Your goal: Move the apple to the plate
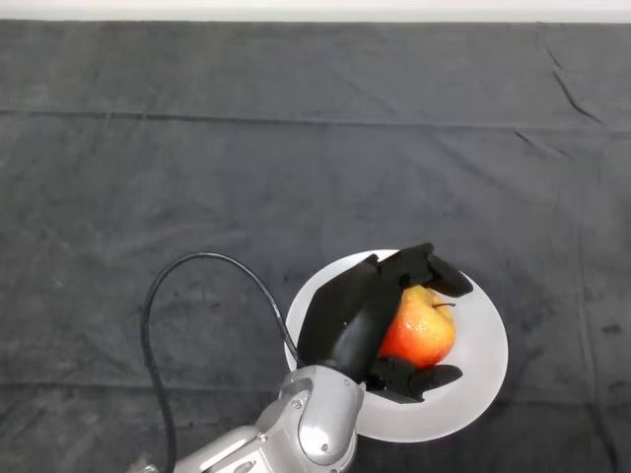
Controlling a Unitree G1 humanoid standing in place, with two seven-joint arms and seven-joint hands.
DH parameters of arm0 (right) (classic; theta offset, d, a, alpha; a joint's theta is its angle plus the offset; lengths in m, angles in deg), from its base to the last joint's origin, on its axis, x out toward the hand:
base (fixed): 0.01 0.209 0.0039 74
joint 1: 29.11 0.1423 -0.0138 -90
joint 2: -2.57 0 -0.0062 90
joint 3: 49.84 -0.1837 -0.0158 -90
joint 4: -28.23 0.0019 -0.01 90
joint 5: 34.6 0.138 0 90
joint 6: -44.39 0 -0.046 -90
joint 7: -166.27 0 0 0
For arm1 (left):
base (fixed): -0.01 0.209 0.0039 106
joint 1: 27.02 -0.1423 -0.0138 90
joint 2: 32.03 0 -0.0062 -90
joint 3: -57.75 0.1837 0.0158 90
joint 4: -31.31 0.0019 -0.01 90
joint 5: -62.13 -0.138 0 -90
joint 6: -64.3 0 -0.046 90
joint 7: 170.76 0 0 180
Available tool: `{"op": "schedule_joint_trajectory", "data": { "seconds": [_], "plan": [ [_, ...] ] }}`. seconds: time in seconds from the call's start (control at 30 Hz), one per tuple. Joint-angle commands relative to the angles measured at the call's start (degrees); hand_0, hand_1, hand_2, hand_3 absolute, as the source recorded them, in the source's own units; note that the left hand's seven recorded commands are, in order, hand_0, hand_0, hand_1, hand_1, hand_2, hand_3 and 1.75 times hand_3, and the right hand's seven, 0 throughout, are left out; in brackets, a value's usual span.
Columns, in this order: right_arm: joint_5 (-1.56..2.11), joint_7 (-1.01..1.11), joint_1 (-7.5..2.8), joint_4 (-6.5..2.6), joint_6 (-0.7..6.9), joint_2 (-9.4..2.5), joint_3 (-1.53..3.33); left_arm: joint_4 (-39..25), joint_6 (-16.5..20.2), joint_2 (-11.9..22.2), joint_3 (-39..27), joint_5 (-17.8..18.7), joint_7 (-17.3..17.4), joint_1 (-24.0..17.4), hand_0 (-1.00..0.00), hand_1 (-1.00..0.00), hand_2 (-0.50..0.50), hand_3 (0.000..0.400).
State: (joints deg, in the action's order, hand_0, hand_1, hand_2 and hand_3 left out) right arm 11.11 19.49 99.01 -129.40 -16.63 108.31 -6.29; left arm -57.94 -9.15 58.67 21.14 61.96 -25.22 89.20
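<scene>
One hand (360,310) | fingers curled round apple (422,330) (red-yellow) | apple over white plate (483,370)

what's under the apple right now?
The white plate lies under the apple, on the dark cloth. The left hand is curled round the apple, so whether it rests on the plate is hidden.
</scene>
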Motion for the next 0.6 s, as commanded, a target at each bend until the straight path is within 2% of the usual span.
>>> {"op": "schedule_joint_trajectory", "data": {
  "seconds": [0.03, 0.33, 0.6],
  "plan": [
    [-0.27, 0.41, -1.17, -0.53, -0.04, 1.70, -0.95, -0.13, 0.62, 1.44, -0.59, 1.04, 0.65, 2.71, 0.00, 0.00, 0.00, 0.000],
    [-0.29, 0.43, -1.16, -0.54, -0.05, 1.70, -0.95, -5.55, 1.45, 5.15, -5.79, 0.43, 1.26, 0.98, 0.00, 0.00, 0.00, 0.000],
    [-0.31, 0.42, -1.18, -0.49, -0.07, 1.67, -0.94, -12.03, 1.47, 9.74, -13.52, -0.73, 0.81, -2.73, 0.00, 0.00, 0.00, 0.000]
  ]
}}
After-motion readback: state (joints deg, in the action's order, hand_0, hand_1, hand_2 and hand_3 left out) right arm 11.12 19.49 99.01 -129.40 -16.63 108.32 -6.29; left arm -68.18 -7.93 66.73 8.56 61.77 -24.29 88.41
